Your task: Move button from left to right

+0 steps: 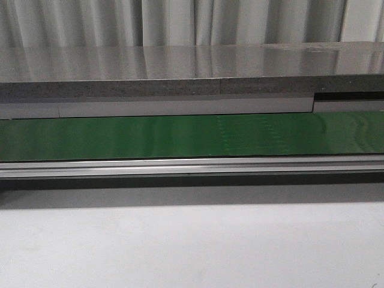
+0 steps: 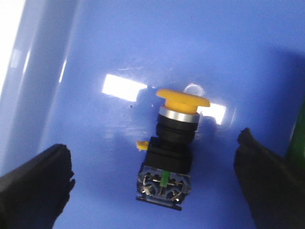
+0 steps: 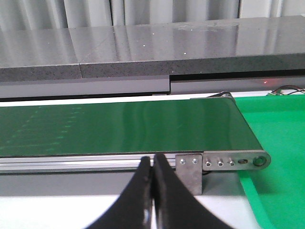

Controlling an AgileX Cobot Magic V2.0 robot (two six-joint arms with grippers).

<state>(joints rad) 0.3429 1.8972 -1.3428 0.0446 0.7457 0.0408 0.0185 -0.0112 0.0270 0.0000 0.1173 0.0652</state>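
In the left wrist view the button (image 2: 172, 143) lies on its side on the floor of a blue bin (image 2: 95, 57), its yellow cap pointing away from the fingers and its black body with metal terminals nearer them. My left gripper (image 2: 155, 179) hangs above it, open, one black finger on each side and neither touching the button. In the right wrist view my right gripper (image 3: 152, 164) is shut with nothing between its fingers, held in front of the green belt (image 3: 119, 126). Neither gripper nor the button shows in the front view.
The green conveyor belt (image 1: 180, 135) runs across the front view with an aluminium rail (image 1: 180, 167) along its near side and a grey stone-like ledge (image 1: 180, 72) behind. The belt's end roller (image 3: 259, 161) meets a green tray (image 3: 281, 143). White tabletop (image 1: 192, 246) lies in front.
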